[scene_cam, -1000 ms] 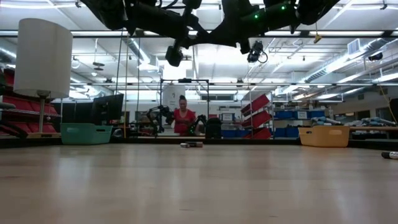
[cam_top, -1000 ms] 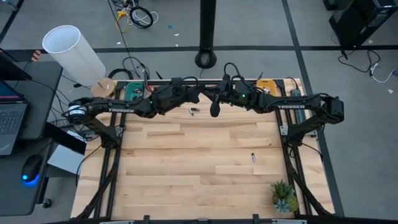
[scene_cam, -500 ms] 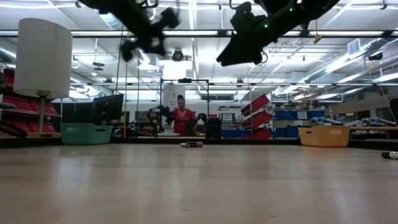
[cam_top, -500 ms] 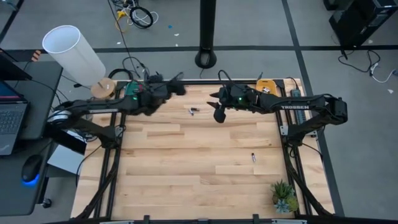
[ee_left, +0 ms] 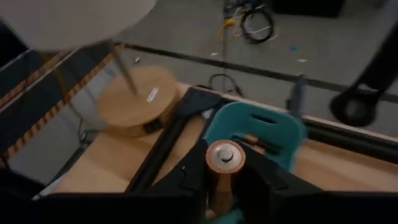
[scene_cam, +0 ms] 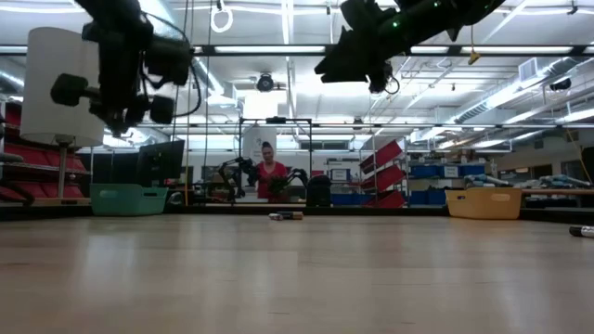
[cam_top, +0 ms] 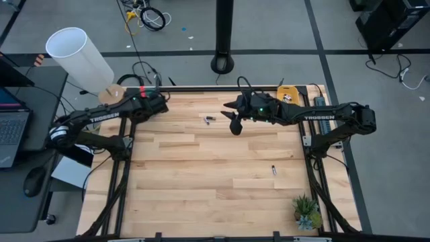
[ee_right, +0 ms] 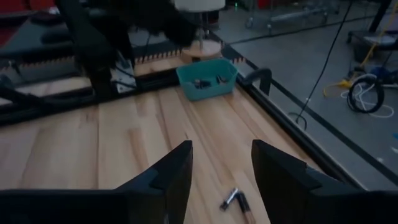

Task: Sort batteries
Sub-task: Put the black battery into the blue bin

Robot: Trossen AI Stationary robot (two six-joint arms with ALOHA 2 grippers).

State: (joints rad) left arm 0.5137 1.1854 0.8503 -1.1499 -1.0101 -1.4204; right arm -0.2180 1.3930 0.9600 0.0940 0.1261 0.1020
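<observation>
Over the teal tray (ee_left: 261, 127), the left gripper (ee_left: 225, 177) is pinching a battery (ee_left: 224, 157); release only once centred. Right gripper (ee_right: 219, 163) is hanging open, empty.

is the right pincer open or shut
Open. In the right wrist view the right pincer shows a clear gap between its fingers, nothing held, with a pair of batteries on the table beyond.
</observation>
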